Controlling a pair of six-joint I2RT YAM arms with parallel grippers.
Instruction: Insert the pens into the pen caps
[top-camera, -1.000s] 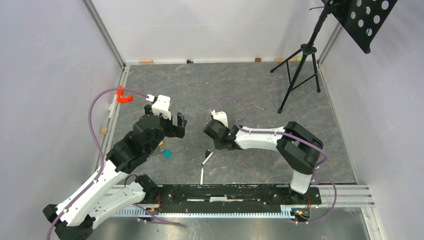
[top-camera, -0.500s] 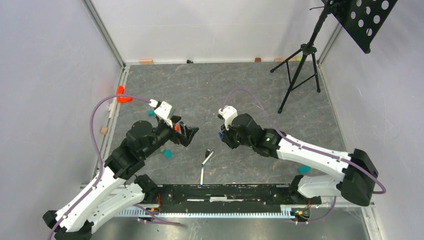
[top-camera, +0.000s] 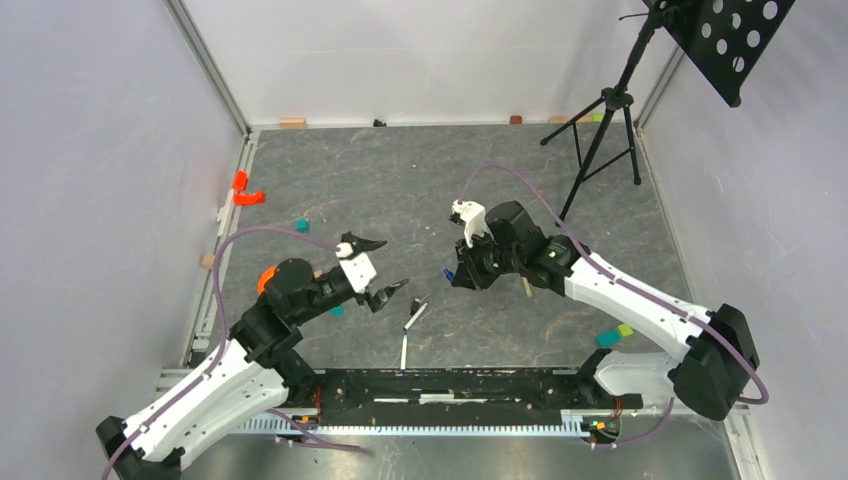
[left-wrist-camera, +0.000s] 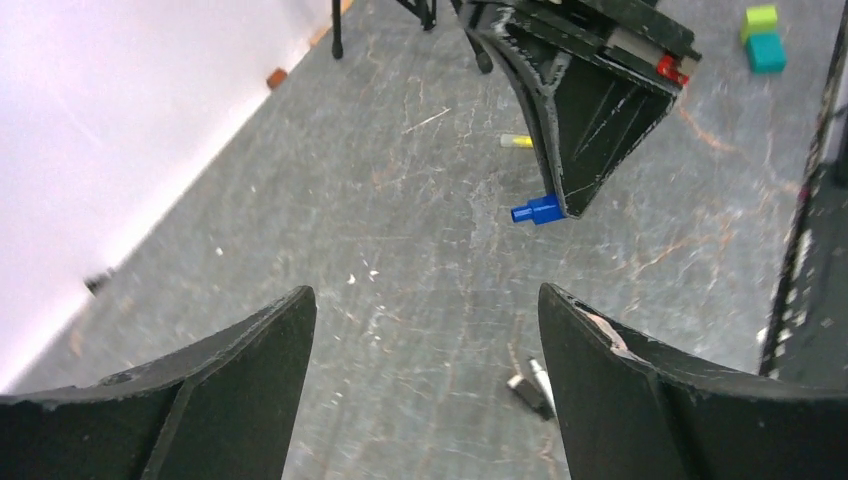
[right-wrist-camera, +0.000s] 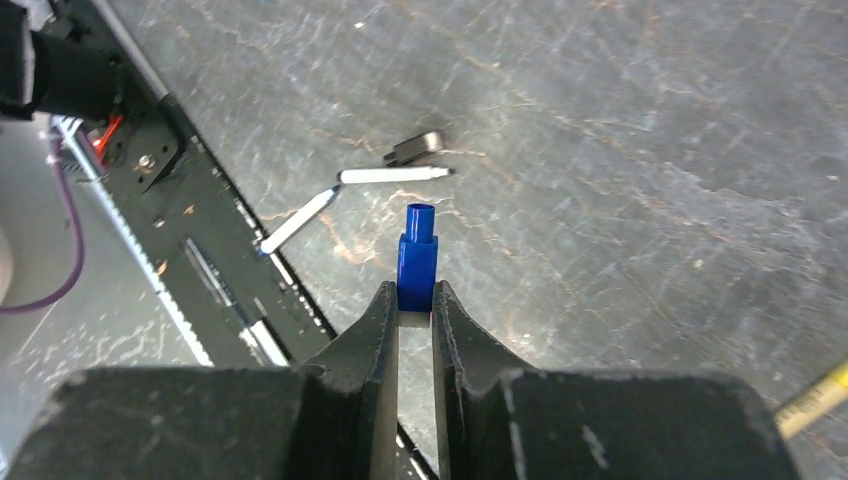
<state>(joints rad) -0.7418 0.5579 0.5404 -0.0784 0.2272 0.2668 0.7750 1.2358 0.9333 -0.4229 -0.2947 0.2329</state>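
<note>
Both left claw (left-wrist-camera: 425, 292) and right claw (right-wrist-camera: 414, 290) moved rightward, latter pinching blue cap (right-wrist-camera: 417, 250).

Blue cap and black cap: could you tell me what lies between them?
A white pen lies between the blue cap and black cap, in the right wrist view.

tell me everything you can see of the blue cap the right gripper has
The blue pen cap is a short, bright blue tube, plastic by its look, with a wider blocky base and a narrower round neck whose end is open. The right gripper pinches its base from both sides, so most of it sticks out past the tips, open end pointing away. It seems held above the grey table, touching nothing else.
</note>
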